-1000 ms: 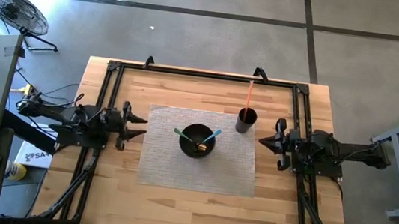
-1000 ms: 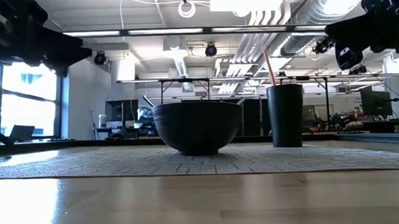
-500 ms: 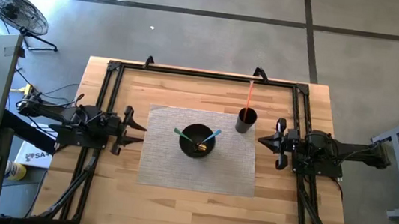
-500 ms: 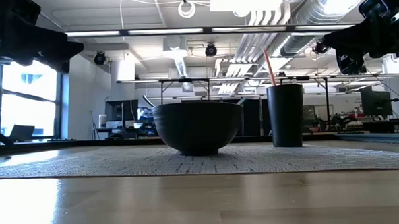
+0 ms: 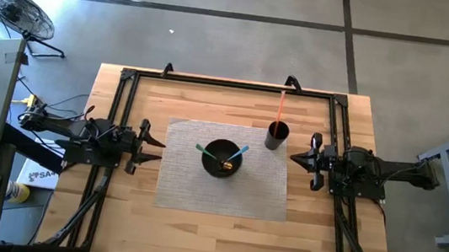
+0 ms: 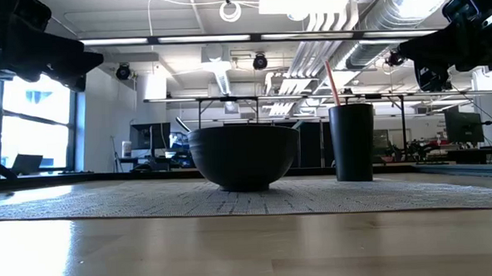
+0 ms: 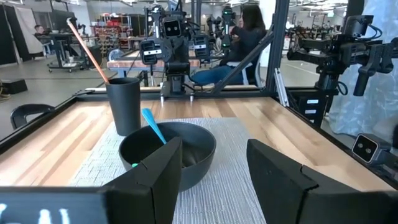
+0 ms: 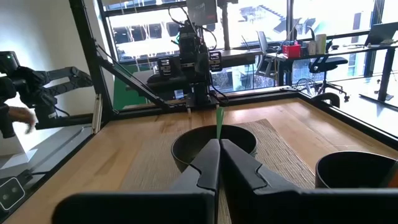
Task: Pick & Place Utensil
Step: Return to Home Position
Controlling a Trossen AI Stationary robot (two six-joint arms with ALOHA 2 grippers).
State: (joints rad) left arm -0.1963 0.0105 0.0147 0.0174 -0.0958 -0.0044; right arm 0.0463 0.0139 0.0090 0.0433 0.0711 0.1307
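A black bowl (image 5: 222, 157) sits on a grey woven mat (image 5: 192, 188) and holds a green utensil (image 5: 204, 150), a blue utensil (image 5: 240, 152) and a small yellow item (image 5: 225, 167). A black cup (image 5: 278, 135) stands at the mat's far right corner with an orange utensil (image 5: 280, 107) leaning in it. My left gripper (image 5: 159, 146) hovers open, left of the bowl (image 7: 168, 151), above the mat's left edge. My right gripper (image 5: 292, 157) hovers shut at the mat's right edge, pointing at the bowl (image 8: 214, 144). Neither touches anything.
A black metal frame (image 5: 229, 82) runs round the wooden table top (image 5: 212, 235). Bare wood lies near and far of the mat. In the wrist views, other robot stands and people show in the room beyond the table.
My left gripper has moved a little toward the table's near edge, then held still. The bowl, the cup and the utensils have stayed where they were.
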